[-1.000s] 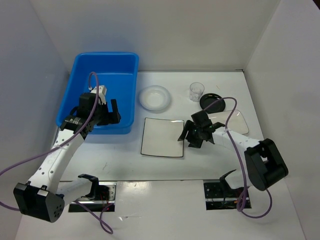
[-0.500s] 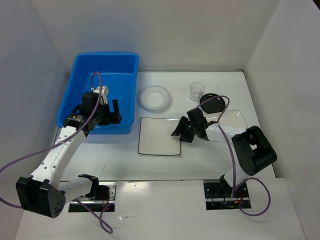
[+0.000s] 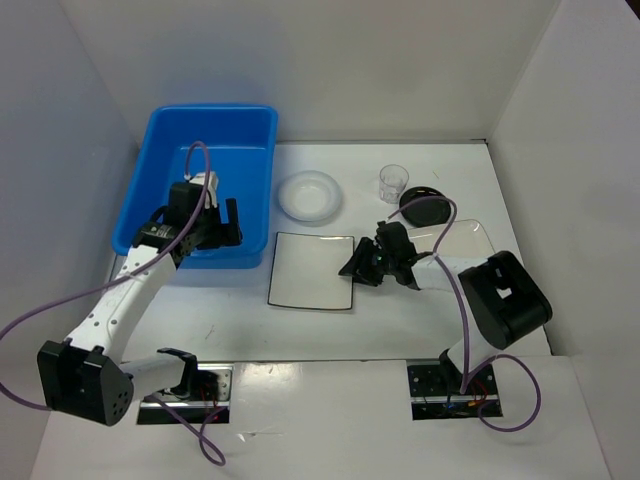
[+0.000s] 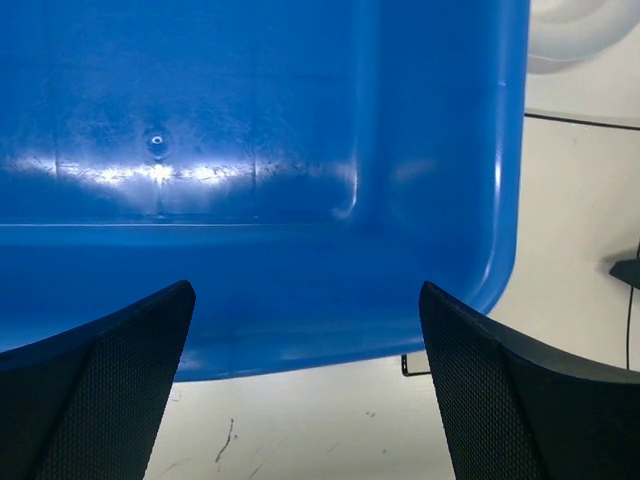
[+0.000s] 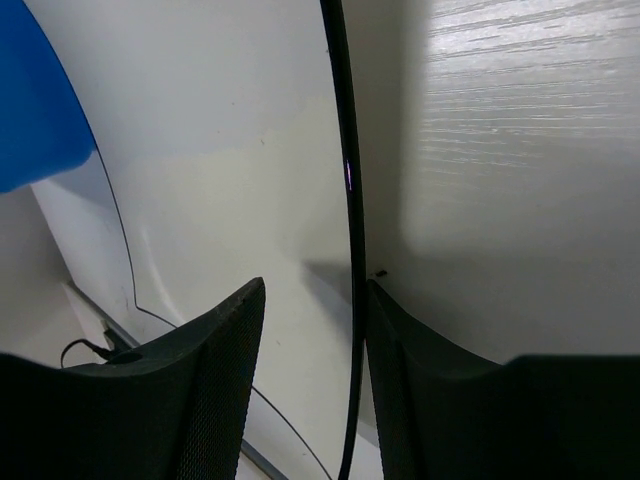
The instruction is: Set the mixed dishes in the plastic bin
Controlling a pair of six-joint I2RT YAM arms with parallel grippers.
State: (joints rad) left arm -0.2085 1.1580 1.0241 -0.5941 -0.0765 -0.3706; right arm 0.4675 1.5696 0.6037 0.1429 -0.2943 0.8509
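The large plate [image 3: 312,270] lies flat mid-table [image 3: 250,330], a bare strip between its left edge and the blue bin [image 3: 262,170]. My right pincer [image 5: 310,300] sits half-open astride its right edge, not clamped. My left pincer [image 4: 305,290] hangs wide over the bin's near right corner. White walls [image 3: 400,70] enclose us.

Robot lab cell, white partition walls [image 3: 400,60], white table [image 3: 240,330], left arm [image 3: 125,300], right arm [image 3: 505,300], purple cables [image 3: 50,310]

Beyond my left claw [image 4: 305,295], the bright blue rectangular plastic tub [image 4: 250,100] lies free; the rim of a large flat white plate [image 5: 230,150] sits inside my right claw [image 5: 313,295].
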